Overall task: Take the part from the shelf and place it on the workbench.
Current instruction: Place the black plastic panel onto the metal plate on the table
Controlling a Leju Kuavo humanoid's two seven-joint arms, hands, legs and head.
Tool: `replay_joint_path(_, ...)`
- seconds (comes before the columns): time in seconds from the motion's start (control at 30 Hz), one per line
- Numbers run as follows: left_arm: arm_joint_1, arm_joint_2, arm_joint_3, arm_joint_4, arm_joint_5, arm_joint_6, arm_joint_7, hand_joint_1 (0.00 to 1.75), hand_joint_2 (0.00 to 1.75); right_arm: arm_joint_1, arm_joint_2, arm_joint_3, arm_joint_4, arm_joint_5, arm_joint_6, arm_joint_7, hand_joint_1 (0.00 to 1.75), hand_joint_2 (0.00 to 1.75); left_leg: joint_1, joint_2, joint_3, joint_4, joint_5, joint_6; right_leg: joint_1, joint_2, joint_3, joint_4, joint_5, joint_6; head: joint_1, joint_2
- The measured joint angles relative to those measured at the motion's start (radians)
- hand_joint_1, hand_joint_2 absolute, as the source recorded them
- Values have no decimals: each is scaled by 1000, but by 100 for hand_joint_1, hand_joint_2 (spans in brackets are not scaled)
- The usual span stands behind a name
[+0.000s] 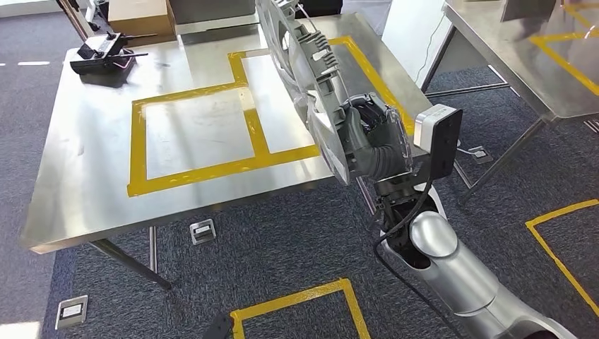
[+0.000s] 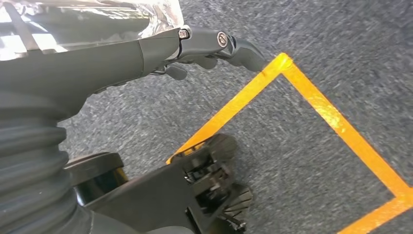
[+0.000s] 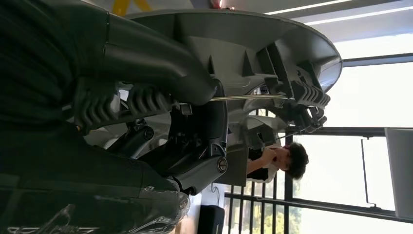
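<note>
A large grey moulded plastic part (image 1: 307, 67) stands on edge in the air above the right side of the steel workbench (image 1: 85, 162). My right hand (image 1: 371, 145) grips its lower end, fingers wrapped around the rim. In the right wrist view the same part (image 3: 272, 53) runs past my right hand (image 3: 160, 107), which is clamped on it. My left hand (image 2: 195, 46) hangs low over the carpet with its fingers loosely curled and nothing in them.
Yellow tape (image 1: 205, 169) marks two rectangles on the workbench. A black device (image 1: 99, 55) and a cardboard box (image 1: 141, 15) sit at its far left corner. A second steel table (image 1: 537, 63) stands to the right. A person (image 3: 282, 163) is in the background.
</note>
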Motion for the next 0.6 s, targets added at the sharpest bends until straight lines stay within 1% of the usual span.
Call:
replay_joint_path(0.07,-1,0,0,0,0,0,0,0,175,3,1,1,0,0,1,0,175,175,0,0,6,2,-10,6,-2,0,-87,135,-40,6,5,0)
replay_joint_path(0.1,-1,0,0,0,0,0,0,0,175,5,1,1,1,0,1,0,175,175,-1,0,11,4,-16,7,-3,-1,-126,185,-47,9,5,0)
replay_joint_path(0.13,1,1,0,0,0,0,0,0,175,7,1,1,1,0,1,0,175,175,-1,-1,17,6,-24,7,-4,-1,-149,199,-35,9,6,0)
replay_joint_path(0.17,2,1,0,1,0,0,0,0,175,7,1,1,1,0,1,0,175,175,-1,-2,26,7,-32,5,-3,-1,-152,176,-2,8,6,0)
replay_joint_path(0.2,3,0,0,1,0,0,0,0,175,7,1,1,1,0,1,0,175,175,-1,-3,37,8,-41,3,-2,-1,-137,117,47,5,6,0)
replay_joint_path(0.23,4,-1,0,1,0,0,0,0,175,7,1,1,1,0,1,0,175,175,0,-4,48,7,-50,0,0,-1,-114,50,92,0,5,0)
replay_joint_path(0.27,3,-2,0,1,0,0,0,0,175,6,1,1,1,0,1,0,175,175,1,-4,56,6,-57,-4,5,-1,-94,-8,122,-4,4,0)
replay_joint_path(0.3,2,-2,0,1,0,0,0,0,175,4,1,1,1,0,1,0,175,175,2,-4,60,6,-62,-9,9,0,-78,-49,134,-11,5,0)
replay_joint_path(0.37,1,-3,0,0,0,-1,1,0,175,0,1,1,1,0,1,0,175,175,3,-3,64,3,-67,-20,16,-1,-64,-77,121,-23,5,0)
replay_joint_path(0.43,0,-3,0,0,-1,-1,1,0,175,-1,2,0,0,0,1,-1,175,175,1,-2,71,6,-75,-30,12,-1,-45,-92,113,-33,6,0)
replay_joint_path(0.47,-2,-3,0,0,-1,-1,1,0,175,-1,2,-1,0,0,1,-1,175,175,0,-1,65,24,-83,-32,9,-2,-33,-99,111,-37,4,0)
replay_joint_path(0.5,-3,-2,0,1,-1,-1,1,0,175,-1,3,-1,1,0,1,-1,175,175,0,-1,46,64,-99,-33,6,-2,-22,-104,109,-41,2,0)
replay_joint_path(0.53,-4,-2,0,1,-1,0,1,0,175,0,3,0,1,0,0,-1,175,175,-1,-1,15,124,-119,-32,5,-3,-13,-107,105,-44,0,0)
replay_joint_path(0.57,-2,-1,0,1,0,0,1,0,175,3,3,1,2,0,0,-1,175,175,-1,-1,-25,191,-141,-30,5,-3,-7,-108,100,-46,-1,0)
replay_joint_path(0.6,0,-1,0,2,0,0,1,0,175,6,3,1,3,0,-1,-1,175,175,-1,-1,-62,244,-155,-30,5,-3,-1,-107,94,-47,-1,0)
